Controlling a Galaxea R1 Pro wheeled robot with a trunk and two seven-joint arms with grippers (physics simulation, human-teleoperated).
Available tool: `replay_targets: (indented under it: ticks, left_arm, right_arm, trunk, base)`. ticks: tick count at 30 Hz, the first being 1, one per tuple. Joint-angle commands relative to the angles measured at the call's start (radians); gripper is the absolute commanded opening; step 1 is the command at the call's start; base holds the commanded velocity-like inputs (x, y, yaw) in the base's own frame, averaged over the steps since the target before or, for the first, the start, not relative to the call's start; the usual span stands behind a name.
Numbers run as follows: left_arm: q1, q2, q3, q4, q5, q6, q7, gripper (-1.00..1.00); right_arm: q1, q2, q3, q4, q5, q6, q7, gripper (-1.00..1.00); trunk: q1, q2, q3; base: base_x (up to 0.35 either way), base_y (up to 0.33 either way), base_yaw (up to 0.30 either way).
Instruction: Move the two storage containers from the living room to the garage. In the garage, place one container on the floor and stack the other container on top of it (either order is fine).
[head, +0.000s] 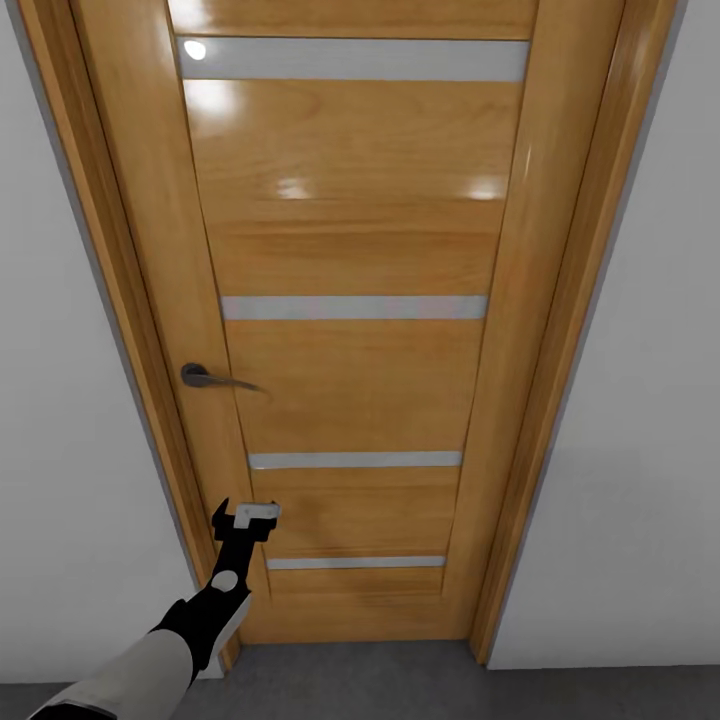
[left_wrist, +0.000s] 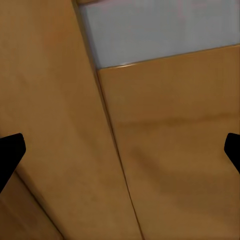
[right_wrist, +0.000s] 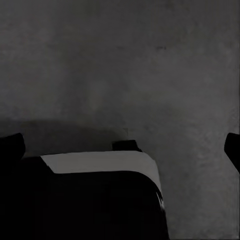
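The two storage containers are out of view. I face a shut orange-wood door (head: 350, 380) with frosted strips. My left gripper (head: 246, 513) is raised close to the door's lower left part, below the handle (head: 205, 377). It is open, with nothing between its fingers. In the left wrist view the left gripper (left_wrist: 120, 150) points at the door panel (left_wrist: 165, 150), its dark fingertips (left_wrist: 11, 150) wide apart at the frame's sides. My right gripper (right_wrist: 120, 145) is open and empty, pointing down at the dark grey concrete floor (right_wrist: 150, 60).
Plain grey-white walls (head: 640, 450) flank the door frame (head: 560, 400) on both sides. A strip of dark floor (head: 400, 680) lies at the door's foot. Part of my own dark base (right_wrist: 95, 200) sits under the right gripper.
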Motion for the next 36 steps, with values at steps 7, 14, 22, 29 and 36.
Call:
replay_targets:
  ticks: [7, 14, 22, 29, 36]
  left_arm:
    - [0.000, 0.000, -0.011, 0.002, -0.007, 0.000, 0.009, 1.00]
    - [0.000, 0.000, -0.024, 0.026, -0.006, 0.000, 0.008, 1.00]
    - [-0.001, 0.000, -0.027, 0.039, -0.006, 0.000, -0.015, 1.00]
    - [-0.001, 0.000, -0.027, 0.040, -0.006, -0.001, -0.028, 1.00]
    - [-0.001, 0.001, -0.021, 0.040, -0.001, 0.000, -0.028, 1.00]
  right_arm:
    - [0.102, 0.000, -0.011, 0.004, -0.027, -0.011, -0.008, 1.00]
    - [0.127, -0.003, -0.023, 0.004, -0.045, -0.013, -0.011, 1.00]
    - [0.130, -0.005, -0.025, 0.004, -0.048, -0.013, -0.012, 1.00]
    - [0.131, -0.002, -0.024, 0.004, -0.048, -0.013, -0.013, 1.00]
    - [0.131, -0.001, -0.024, 0.004, -0.048, -0.013, -0.013, 1.00]
  trunk:
    - [0.000, -0.001, -0.001]
    - [0.000, -0.001, 0.000]
    - [0.000, -0.001, 0.004]
    - [0.000, -0.001, 0.007]
    - [0.000, -0.001, 0.011]
  base:
    - [0.003, 0.004, -0.001]
    - [0.115, 0.186, -0.126]
    - [0.177, 0.282, -0.270]
    - [0.068, 0.088, -0.285]
    - [0.094, 0.050, -0.233]
